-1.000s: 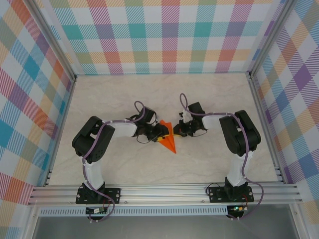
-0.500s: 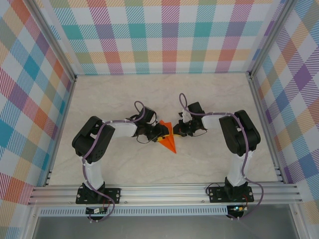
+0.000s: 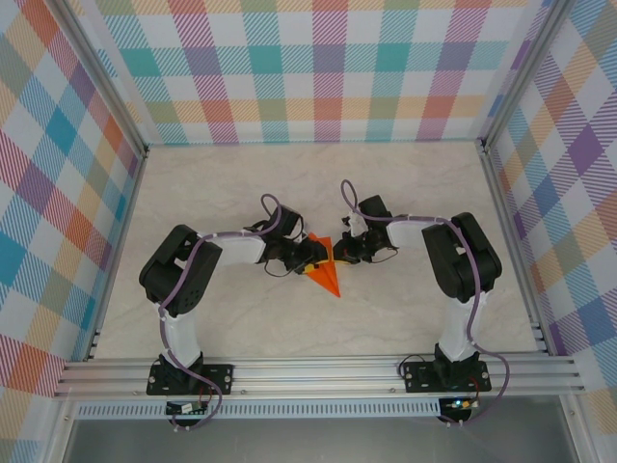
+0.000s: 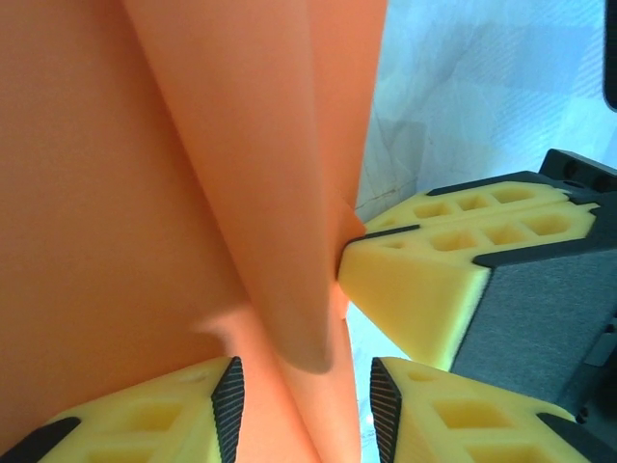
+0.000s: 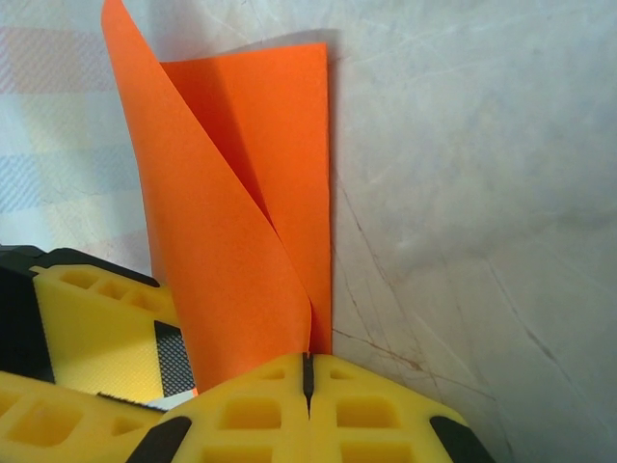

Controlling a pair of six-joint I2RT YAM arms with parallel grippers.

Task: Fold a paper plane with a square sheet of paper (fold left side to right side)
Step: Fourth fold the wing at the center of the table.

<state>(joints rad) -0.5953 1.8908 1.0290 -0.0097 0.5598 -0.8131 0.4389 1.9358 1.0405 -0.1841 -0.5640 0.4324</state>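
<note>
The square sheet of paper [image 3: 329, 273] is bright orange and folded to a pointed shape, lying at mid-table with its tip toward the near edge. My left gripper [image 3: 313, 256] is at its left edge and my right gripper [image 3: 340, 253] at its right. In the left wrist view a raised flap of the paper [image 4: 280, 241] passes between my left gripper [image 4: 307, 415], whose jaws stand apart around it. My right gripper [image 5: 307, 371] is shut, with the lifted flap's edge [image 5: 241, 260] running into the seam between its fingers.
The marbled tabletop [image 3: 241, 183] is ringed by an aluminium frame and checked walls. Both arms crowd the centre, their fingers a few centimetres apart; my right gripper's yellow fingers [image 4: 434, 280] show close ahead in the left wrist view.
My right wrist has shifted slightly left and back. My left jaws have widened a little. The paper stays in place.
</note>
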